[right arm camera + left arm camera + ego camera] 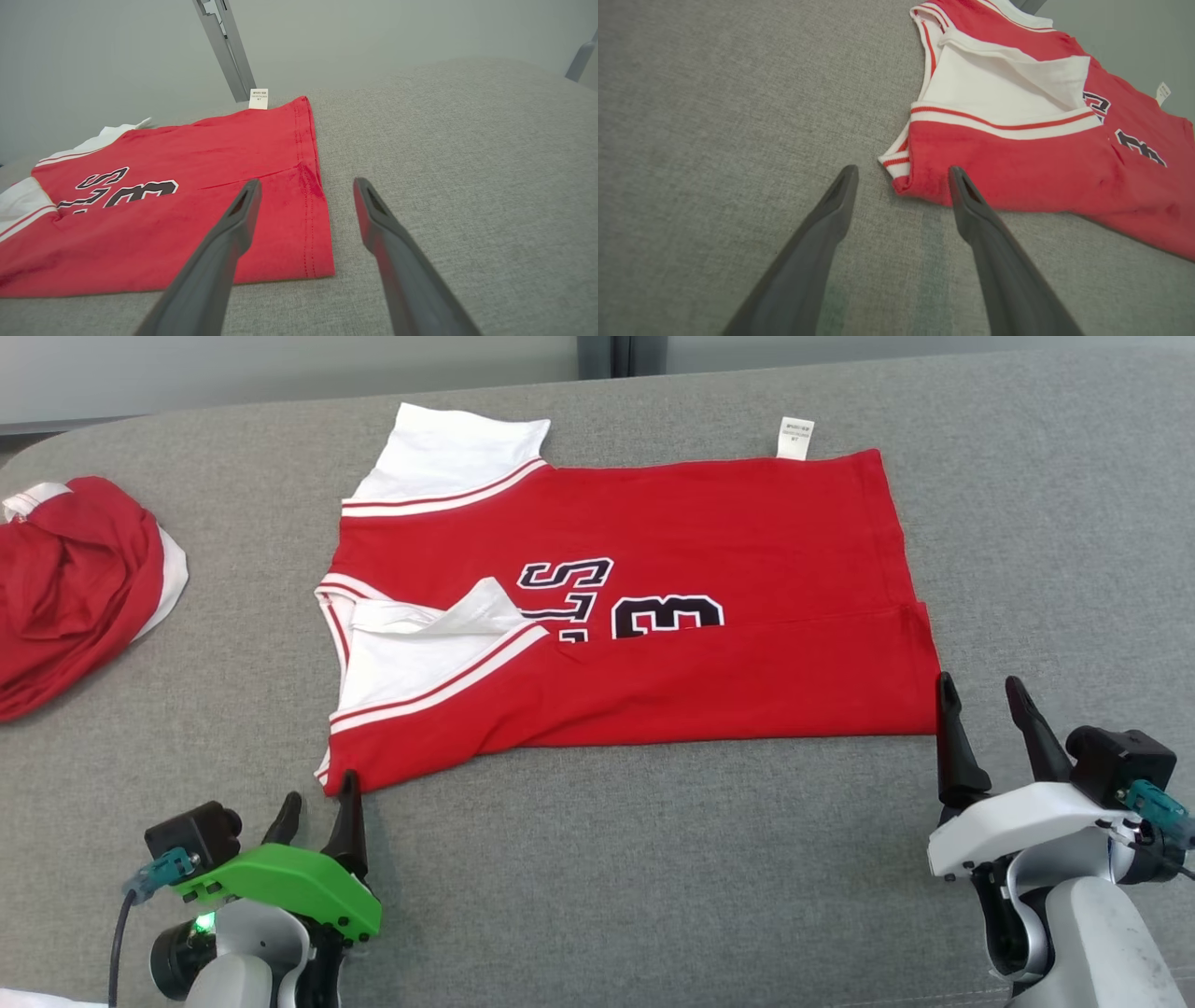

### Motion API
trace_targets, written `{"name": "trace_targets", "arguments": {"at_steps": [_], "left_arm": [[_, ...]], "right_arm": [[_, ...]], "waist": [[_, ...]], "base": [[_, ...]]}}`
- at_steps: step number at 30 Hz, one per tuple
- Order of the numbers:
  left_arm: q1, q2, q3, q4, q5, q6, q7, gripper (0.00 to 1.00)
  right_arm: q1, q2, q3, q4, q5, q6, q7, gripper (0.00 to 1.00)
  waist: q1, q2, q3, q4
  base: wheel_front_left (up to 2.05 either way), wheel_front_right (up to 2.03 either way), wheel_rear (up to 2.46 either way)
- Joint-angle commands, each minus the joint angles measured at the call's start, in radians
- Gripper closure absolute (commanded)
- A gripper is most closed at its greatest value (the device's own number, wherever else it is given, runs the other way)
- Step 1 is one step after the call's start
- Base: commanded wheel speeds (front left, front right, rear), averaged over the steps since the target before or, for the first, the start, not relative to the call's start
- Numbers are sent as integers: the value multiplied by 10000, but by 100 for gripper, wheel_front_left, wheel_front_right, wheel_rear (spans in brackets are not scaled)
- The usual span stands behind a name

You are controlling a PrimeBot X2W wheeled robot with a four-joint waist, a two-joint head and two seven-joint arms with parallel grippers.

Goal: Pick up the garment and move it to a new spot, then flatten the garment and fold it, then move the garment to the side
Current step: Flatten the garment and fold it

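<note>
A red jersey with white sleeves and dark lettering [653,653] lies flat on the grey surface, its near edge folded over the front. My left gripper [322,798] stands open just in front of the jersey's near left corner [901,184], which sits between its fingertips in the left wrist view. My right gripper [980,695] stands open at the near right corner [322,261], its left finger [243,205] over the hem. Neither holds any cloth.
A second red and white garment [75,579] lies crumpled at the far left of the grey padded surface [653,859]. A white care label [794,437] sticks out at the jersey's far edge. A pale wall and a metal post [226,46] stand behind.
</note>
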Motion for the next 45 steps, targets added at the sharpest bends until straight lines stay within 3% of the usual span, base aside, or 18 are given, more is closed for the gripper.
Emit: {"name": "trace_targets", "arguments": {"at_steps": [1,6,7,8,10,11,22,23,24,26,31,36,45], "left_arm": [[-45,35,31,-51,-133,70,98,0],[-335,-23,-27,-5,-529,172,221,0],[-372,-30,-56,26,-548,198,197,7],[-434,-39,-81,34,-597,193,141,54],[-491,-54,-142,11,-635,144,47,96],[-499,-57,-170,-25,-647,121,-11,100],[-587,-50,-309,-726,-708,-4,-701,100],[-599,-51,-317,-766,-706,-2,-754,100],[-617,-52,-331,-814,-700,-14,-822,100],[-657,-54,-362,-891,-703,-29,-905,100],[-569,-57,-499,-1284,-676,-105,-948,100],[228,-64,-727,-2206,-778,11,-655,100],[2627,-65,-1043,-3891,-1128,650,193,100]], "right_arm": [[16,-25,47,-22,76,-9,60,0],[-222,-24,118,222,135,-9,160,0],[-266,-25,117,277,155,-9,165,0],[-311,-25,86,369,223,-9,202,0],[-359,-23,49,615,206,-9,320,0],[-427,-23,21,730,211,-11,360,0],[-1460,-23,92,2640,390,-9,1260,0],[-1520,-13,152,2763,496,-9,1314,18],[-1587,-11,164,2879,585,-9,1324,53],[-1734,-16,146,2959,604,-9,1203,100],[-1813,-29,-59,2658,679,-9,1089,100],[-939,-28,-272,1534,775,-11,1599,100],[1422,-32,-672,-1038,875,-11,2805,100]], "waist": [[0,0,134,-99],[0,0,397,-281],[0,0,438,-313],[0,0,476,-343],[0,0,516,-372],[0,0,534,-376],[0,0,507,56],[0,0,495,90],[0,0,470,133],[0,0,431,179],[0,0,200,208],[0,0,-64,179],[0,0,-234,39]], "base": [[0,0,0],[0,0,0],[0,0,0],[0,0,0],[0,0,0],[0,0,0],[0,0,0],[0,0,0],[0,0,0],[0,0,0],[0,0,0],[0,0,0],[0,0,0]]}}
